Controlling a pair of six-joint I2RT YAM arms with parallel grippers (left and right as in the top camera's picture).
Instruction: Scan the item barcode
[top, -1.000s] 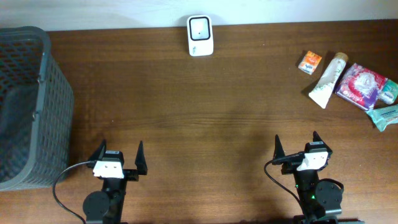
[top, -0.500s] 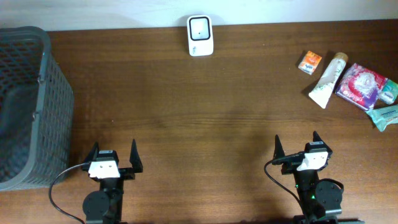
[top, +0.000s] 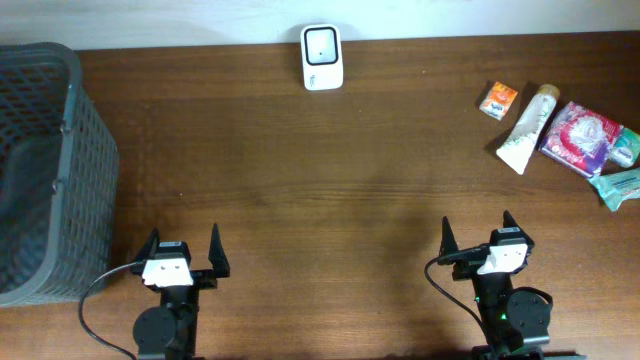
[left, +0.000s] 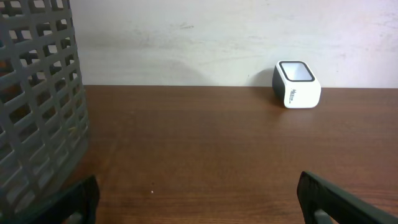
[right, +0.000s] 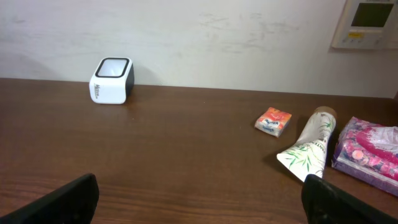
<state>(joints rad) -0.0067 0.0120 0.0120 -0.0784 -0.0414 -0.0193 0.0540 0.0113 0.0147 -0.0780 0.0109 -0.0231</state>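
The white barcode scanner (top: 322, 57) stands at the table's far edge, its window facing up; it also shows in the left wrist view (left: 296, 84) and the right wrist view (right: 112, 80). The items lie at the far right: a small orange packet (top: 498, 100), a white tube with green leaves (top: 528, 128), a pink and purple pack (top: 582, 137) and a teal packet (top: 620, 185). My left gripper (top: 182, 250) stands open near the front edge, nothing between its fingers (left: 323, 196). My right gripper (top: 476, 233) is also open and empty, well short of the tube (right: 309, 146).
A grey mesh basket (top: 40, 170) fills the left side of the table, close to the left gripper's left finger (left: 37, 93). A wall runs behind the scanner, with a control panel (right: 368, 23) mounted on it at the right.
The left gripper shifted a little to the left, towards the basket, then stopped. The right arm and the items have not moved.
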